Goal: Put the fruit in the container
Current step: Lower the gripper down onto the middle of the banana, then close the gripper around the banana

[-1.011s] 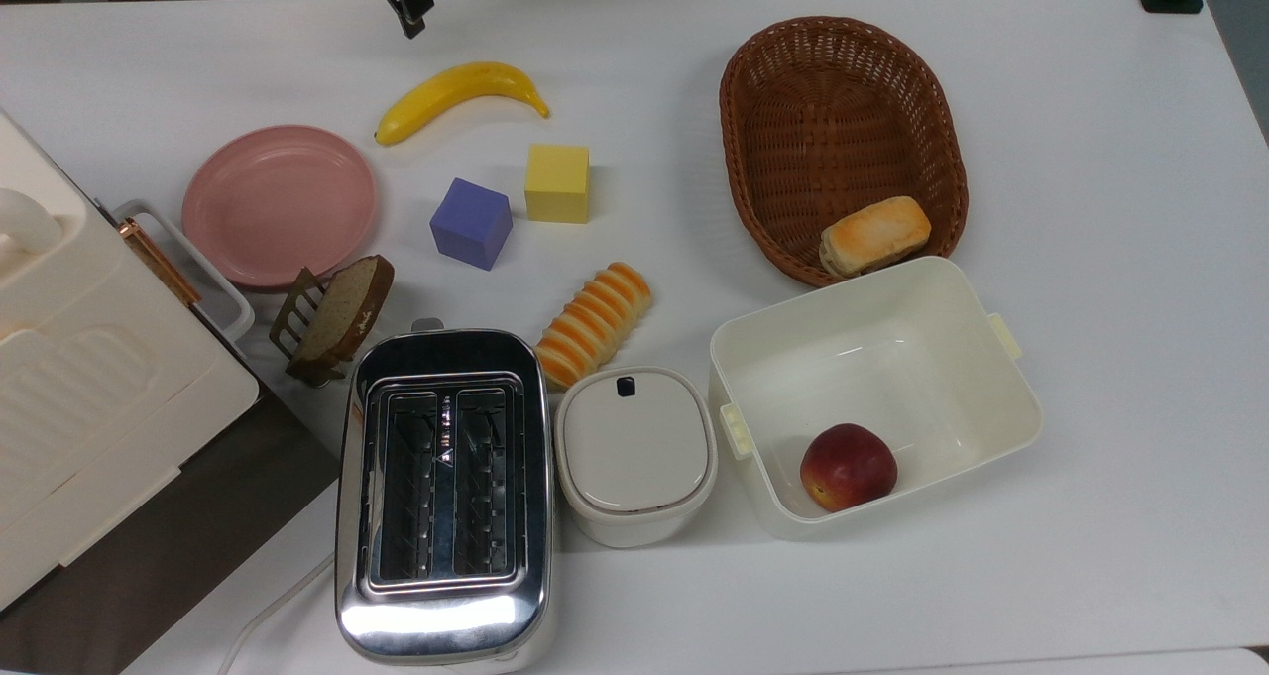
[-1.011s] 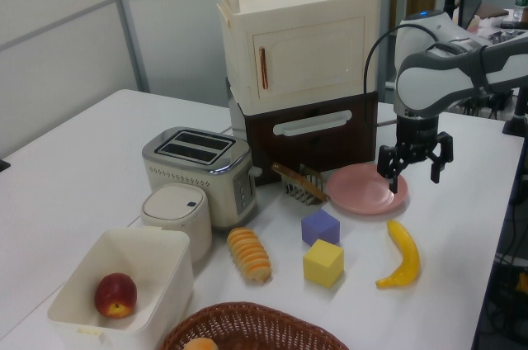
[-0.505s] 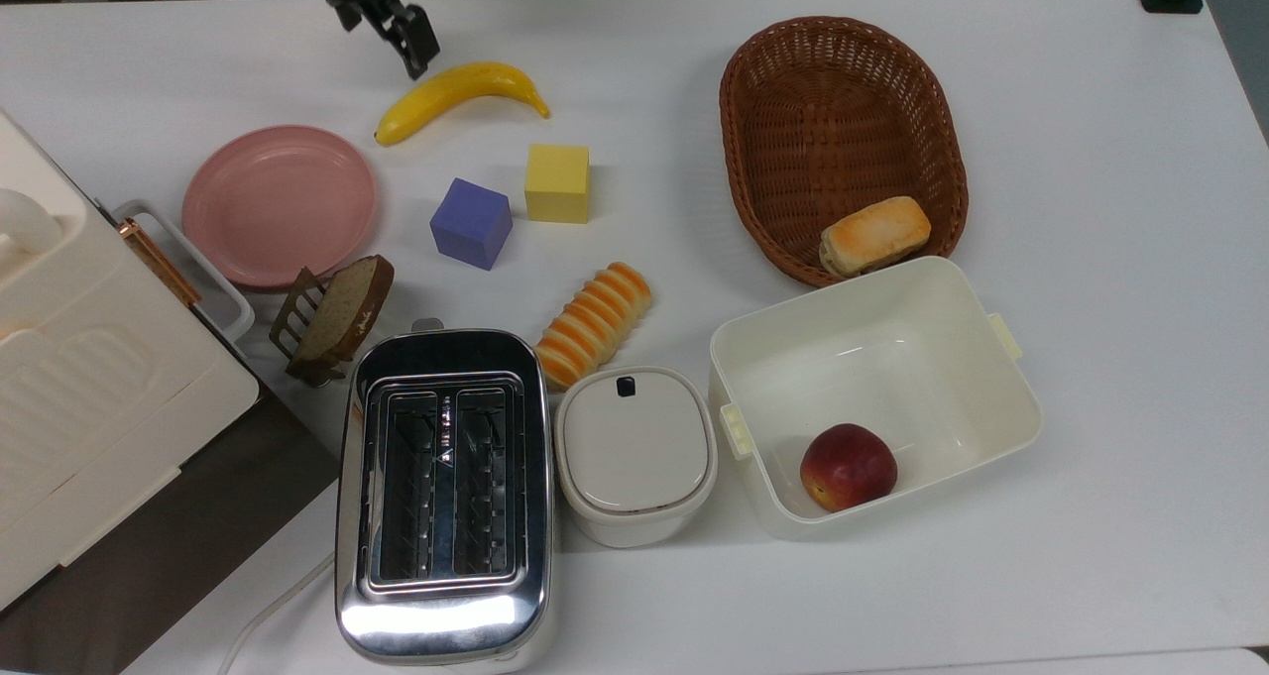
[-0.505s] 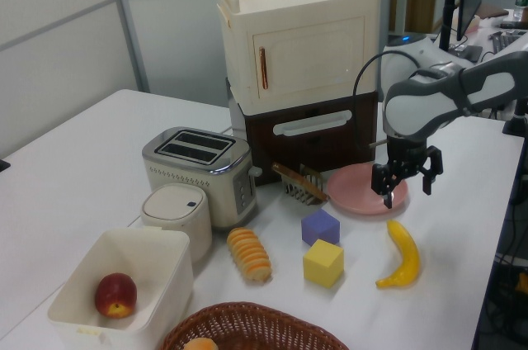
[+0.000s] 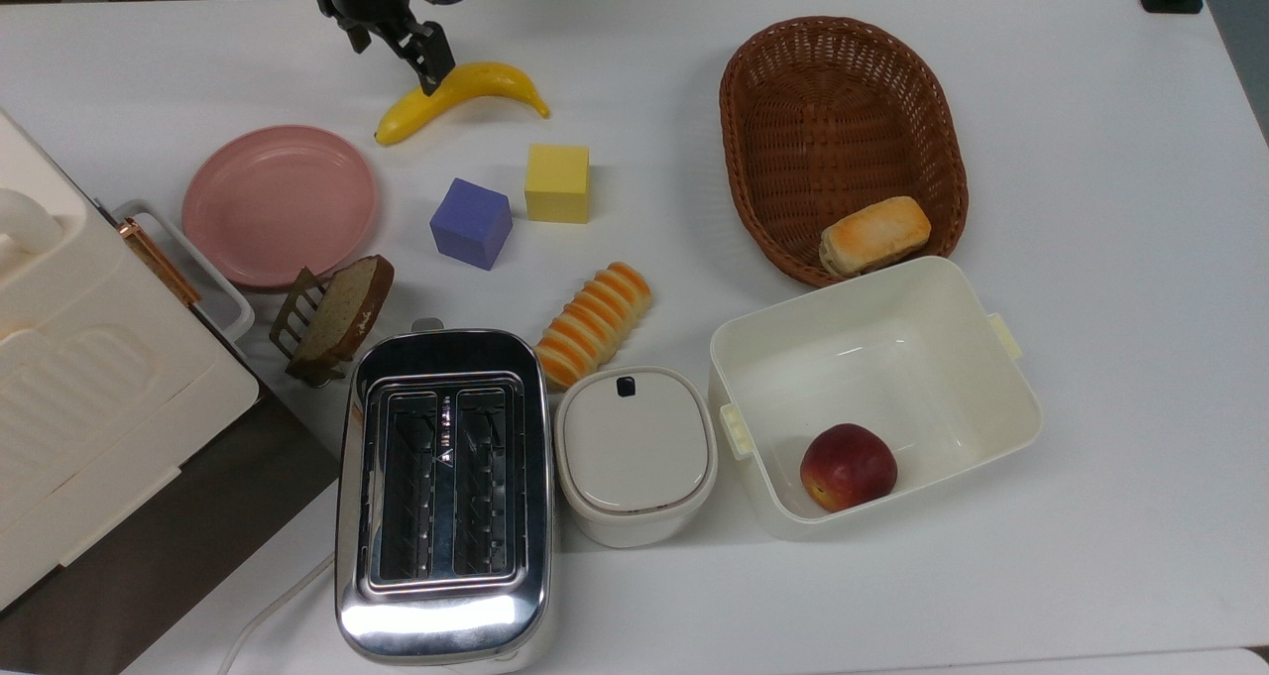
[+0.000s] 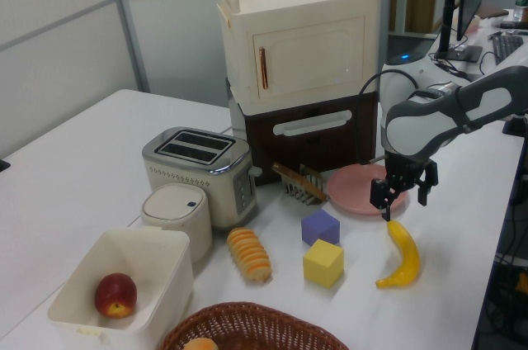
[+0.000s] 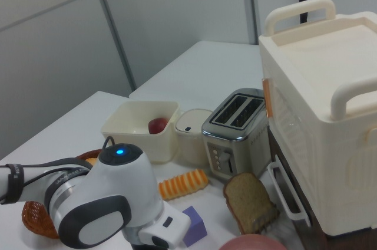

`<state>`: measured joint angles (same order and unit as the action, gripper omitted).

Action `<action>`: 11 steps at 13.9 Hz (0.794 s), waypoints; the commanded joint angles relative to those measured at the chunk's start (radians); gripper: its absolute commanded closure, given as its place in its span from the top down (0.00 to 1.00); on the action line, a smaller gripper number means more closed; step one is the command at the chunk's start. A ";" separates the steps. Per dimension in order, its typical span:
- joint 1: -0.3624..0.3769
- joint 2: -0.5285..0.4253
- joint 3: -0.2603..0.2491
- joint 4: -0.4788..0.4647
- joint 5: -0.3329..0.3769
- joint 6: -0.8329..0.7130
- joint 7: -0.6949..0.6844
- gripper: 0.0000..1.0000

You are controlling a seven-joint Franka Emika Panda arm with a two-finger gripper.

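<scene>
Your gripper (image 5: 397, 46) has descended, jaws released, toward the banana (image 5: 466, 92) on the desk (image 5: 1091, 160), upper left of the top view. Grasp next; the tub (image 5: 1011, 397) waits lower right.

No readable text anywhere, folks.
Toaster (image 5: 442, 497), lidded white box (image 5: 634, 452), cream tub (image 5: 1001, 397), cabinet (image 6: 299, 49) – no legible labels, brands, nos. or signs on any of them; a small dark mark on the box lid is there, but can't be read.
</scene>
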<state>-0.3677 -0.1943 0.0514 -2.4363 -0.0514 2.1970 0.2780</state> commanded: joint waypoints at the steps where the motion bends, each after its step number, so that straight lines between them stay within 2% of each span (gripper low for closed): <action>1: 0.036 -0.076 -0.002 -0.098 -0.015 0.033 -0.010 1.00; 7: 0.036 -0.079 -0.002 -0.139 -0.015 0.036 -0.011 1.00; 11: 0.030 -0.054 -0.002 -0.165 -0.016 0.116 -0.037 1.00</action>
<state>-0.3357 -0.2333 0.0523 -2.5591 -0.0518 2.2639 0.2778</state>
